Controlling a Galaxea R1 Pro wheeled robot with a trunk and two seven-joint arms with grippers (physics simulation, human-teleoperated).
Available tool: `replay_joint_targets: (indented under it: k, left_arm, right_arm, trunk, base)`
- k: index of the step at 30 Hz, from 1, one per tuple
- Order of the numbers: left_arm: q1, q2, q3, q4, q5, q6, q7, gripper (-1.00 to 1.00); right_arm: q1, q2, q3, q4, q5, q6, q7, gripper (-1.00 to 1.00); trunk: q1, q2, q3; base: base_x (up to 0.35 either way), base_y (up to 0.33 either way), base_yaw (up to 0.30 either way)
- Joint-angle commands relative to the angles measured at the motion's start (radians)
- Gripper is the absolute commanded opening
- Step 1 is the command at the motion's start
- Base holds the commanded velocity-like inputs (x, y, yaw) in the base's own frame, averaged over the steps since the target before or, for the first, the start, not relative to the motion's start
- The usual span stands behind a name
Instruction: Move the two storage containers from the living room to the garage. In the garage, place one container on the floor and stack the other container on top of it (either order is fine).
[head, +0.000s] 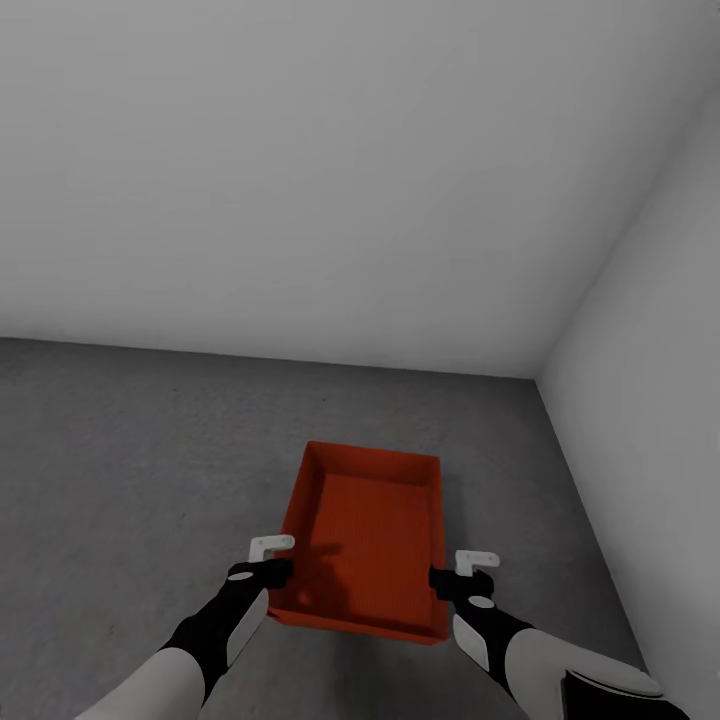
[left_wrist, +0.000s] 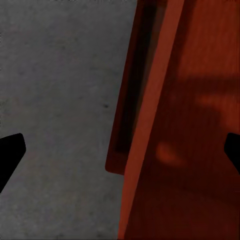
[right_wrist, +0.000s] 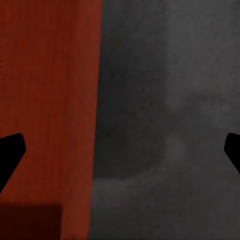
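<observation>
The orange-red container (head: 365, 540) sits in the garage, low over or on the dark grey floor (head: 130, 450), near the corner of the pale walls (head: 350, 170); you cannot tell from here whether it has touched down. Your left gripper (head: 268, 560) and right gripper (head: 462, 572) flank its near end, and both wrist views show the fingertips spread wide, one inside the wall and one outside, pinching nothing. Judge it flat on the floor, then draw both arms straight up so no fingertip drags the thin rim
</observation>
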Motion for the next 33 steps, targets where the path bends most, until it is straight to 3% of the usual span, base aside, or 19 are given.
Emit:
replay_joint_targets:
  k: [1, 33]
  left_arm:
    - [0.0, 0.001, -0.008, -0.002, 0.01, 0.004, 0.009, 1.0]
    - [0.0, 0.001, -0.008, -0.002, 0.01, 0.004, 0.008, 1.0]
  right_arm:
    - [0.0, 0.0, 0.009, -0.001, -0.008, -0.002, -0.005, 1.0]
    - [0.0, 0.0, 0.009, -0.001, -0.007, 0.0, -0.003, 1.0]
  trunk:
    - [-0.004, 0.007, 0.003]
    - [-0.119, 0.217, 0.097]
  base:
    - [0.0, 0.0, 0.0]
    - [0.0, 0.0, 0.0]
